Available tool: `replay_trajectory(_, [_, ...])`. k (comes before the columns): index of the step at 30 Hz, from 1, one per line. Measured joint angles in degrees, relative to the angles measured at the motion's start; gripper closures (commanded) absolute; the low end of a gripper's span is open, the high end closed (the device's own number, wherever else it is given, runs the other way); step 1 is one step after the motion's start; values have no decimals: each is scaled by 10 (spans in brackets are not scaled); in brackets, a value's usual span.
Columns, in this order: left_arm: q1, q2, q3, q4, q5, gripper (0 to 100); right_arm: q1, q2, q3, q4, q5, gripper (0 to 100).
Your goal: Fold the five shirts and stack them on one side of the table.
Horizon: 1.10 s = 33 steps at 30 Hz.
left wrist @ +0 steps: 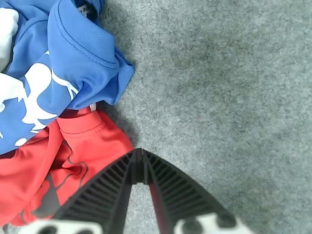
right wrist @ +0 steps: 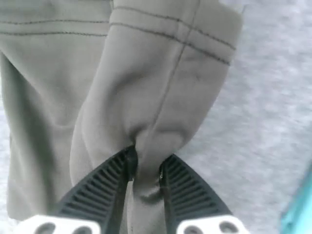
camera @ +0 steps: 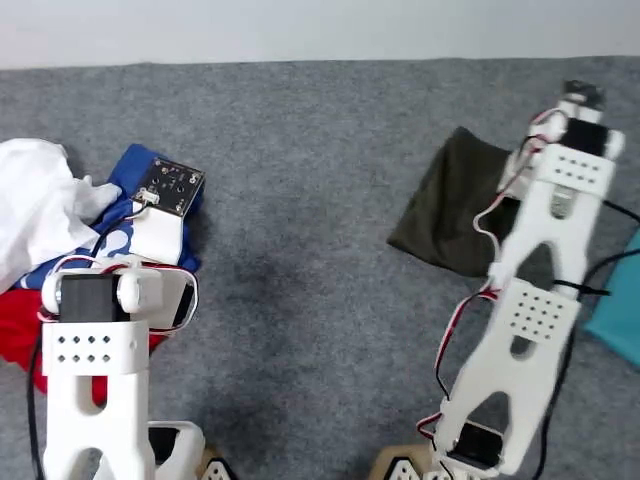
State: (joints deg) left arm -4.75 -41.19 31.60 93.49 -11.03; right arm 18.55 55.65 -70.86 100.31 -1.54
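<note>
Grey felt table (camera: 300, 250). Olive shirt (right wrist: 146, 73), spread on the right half, with one fold pinched between the clenched fingers of the right gripper (right wrist: 147, 163). White shirt (camera: 35, 200), blue shirt (left wrist: 63, 63) and red shirt (left wrist: 58, 165), heaped together at the left edge. Teal shirt (camera: 615, 320), at the right edge. Left gripper (left wrist: 141, 158), clenched and empty, over bare table just beside the red shirt.
</note>
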Motion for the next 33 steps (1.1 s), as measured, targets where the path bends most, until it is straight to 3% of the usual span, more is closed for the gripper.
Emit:
replay_trajectory(11, [0,0,0,0,0,997,102,-112,110,1,74,989])
replay_trajectory(33, [0,0,0,0,0,997,267,-120,57,1,207,989])
